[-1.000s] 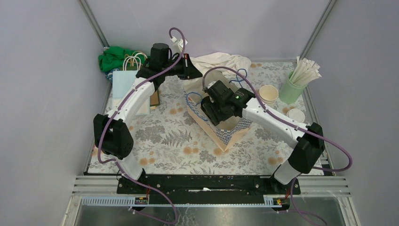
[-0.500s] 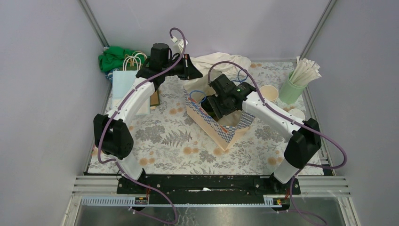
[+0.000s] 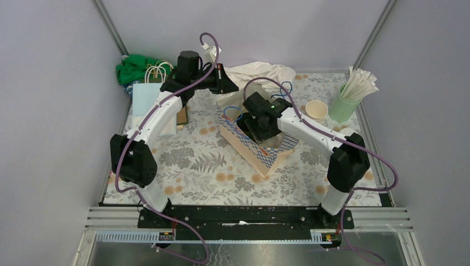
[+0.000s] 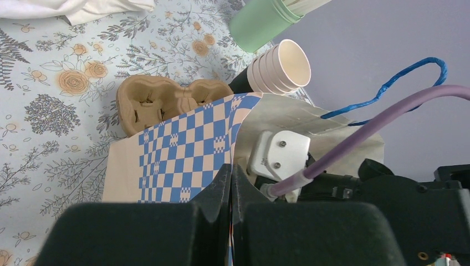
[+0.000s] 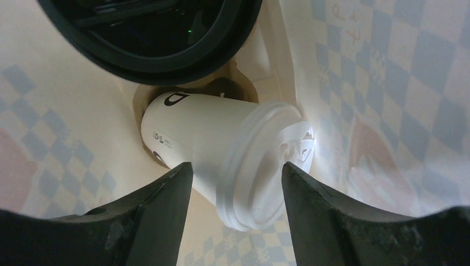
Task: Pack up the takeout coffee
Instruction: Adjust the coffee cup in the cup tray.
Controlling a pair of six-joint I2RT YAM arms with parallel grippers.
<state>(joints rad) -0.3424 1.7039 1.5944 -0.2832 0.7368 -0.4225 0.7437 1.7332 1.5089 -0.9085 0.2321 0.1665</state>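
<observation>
Cup (image 5: 221,149) leaned inside bag (image 4: 177,160); right gripper (image 5: 235,172) wide open above it, holding nothing.
Left gripper (image 4: 231,177) was pinched shut on the bag rim. Cup's long axis was tilted, base in the brown carrier (image 5: 241,87), lid (image 5: 271,166) toward the checkered wall. Likely light, thin paper, crushable, lid could pop off; best gripped gently across the body just under the lid's stiffer rim.
</observation>
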